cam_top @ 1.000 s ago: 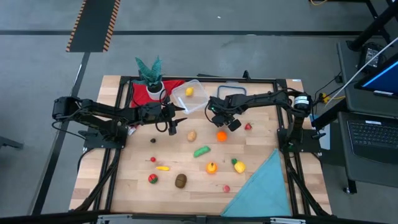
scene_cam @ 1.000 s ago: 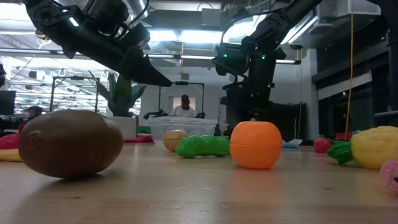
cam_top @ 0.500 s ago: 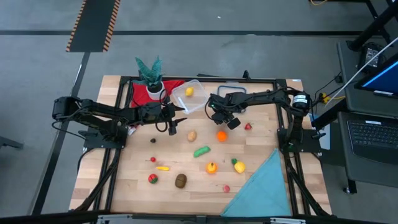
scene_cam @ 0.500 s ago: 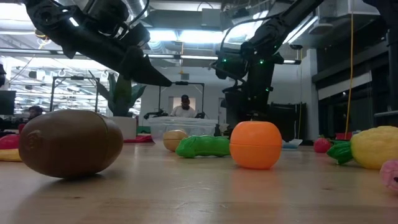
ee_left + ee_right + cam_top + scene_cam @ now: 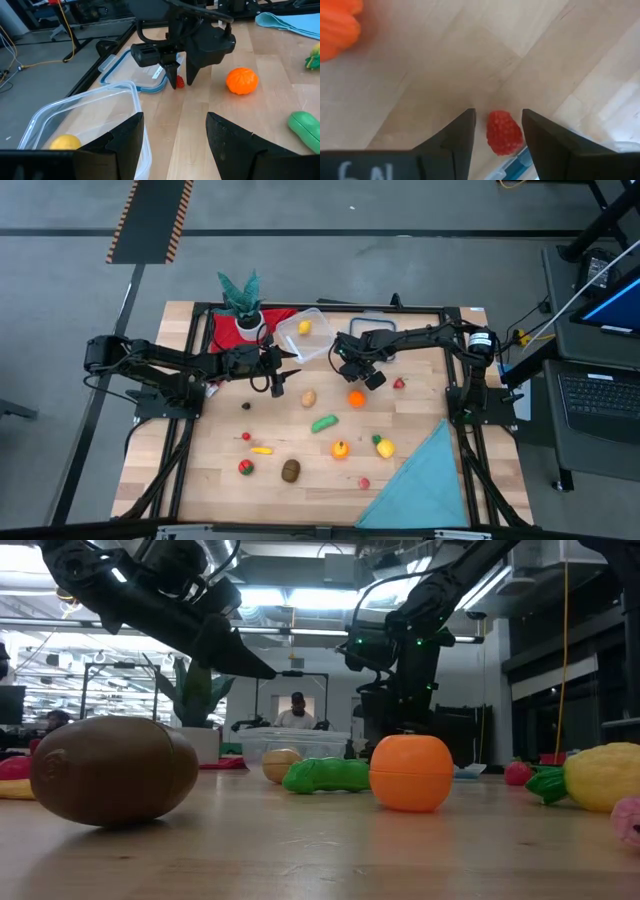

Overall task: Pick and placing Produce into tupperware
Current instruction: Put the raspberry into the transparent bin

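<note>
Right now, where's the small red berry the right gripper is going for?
The red berry lies on the wood between the open fingers of the right gripper, beside the lid, with the orange nearby.

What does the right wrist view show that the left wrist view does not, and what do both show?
Only the right wrist view shows the right end effector close up, open, its fingers on either side of a small red berry on the table.

Only the left wrist view shows the tupperware with a yellow fruit inside, a green vegetable and the blue cloth.

Both show the orange fruit, the berry, the lid and the wooden table.
</note>
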`<state>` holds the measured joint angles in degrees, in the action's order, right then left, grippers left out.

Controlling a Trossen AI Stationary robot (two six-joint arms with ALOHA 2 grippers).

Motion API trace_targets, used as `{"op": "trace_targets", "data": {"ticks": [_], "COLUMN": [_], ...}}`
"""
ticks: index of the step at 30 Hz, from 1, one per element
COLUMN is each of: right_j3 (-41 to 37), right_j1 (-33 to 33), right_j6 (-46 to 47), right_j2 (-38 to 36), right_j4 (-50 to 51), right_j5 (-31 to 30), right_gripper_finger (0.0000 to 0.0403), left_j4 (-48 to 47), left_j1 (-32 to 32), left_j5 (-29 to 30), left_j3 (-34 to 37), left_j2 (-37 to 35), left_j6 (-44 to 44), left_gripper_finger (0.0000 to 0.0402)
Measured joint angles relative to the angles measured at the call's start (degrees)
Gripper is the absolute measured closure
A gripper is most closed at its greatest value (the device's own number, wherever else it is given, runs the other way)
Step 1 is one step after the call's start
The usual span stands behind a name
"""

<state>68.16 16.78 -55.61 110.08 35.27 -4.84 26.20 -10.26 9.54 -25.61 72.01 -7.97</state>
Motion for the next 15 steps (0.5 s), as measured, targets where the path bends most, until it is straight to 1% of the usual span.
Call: {"op": "trace_targets", "data": {"ticks": [15], "right_j3": [0.0], "right_j1": [1.18], "right_j6": [0.06], "right_j2": [0.07], "right_j4": [1.2], "right_j5": [0.52], "right_gripper_finger": [0.0234], "left_j4": [0.0], "left_j1": [0.0], "left_j5": [0.0], "left_j3": [0.0], "left_j2": [0.0], "left_j6": [-0.05], "left_gripper_finger": [0.0195]}}
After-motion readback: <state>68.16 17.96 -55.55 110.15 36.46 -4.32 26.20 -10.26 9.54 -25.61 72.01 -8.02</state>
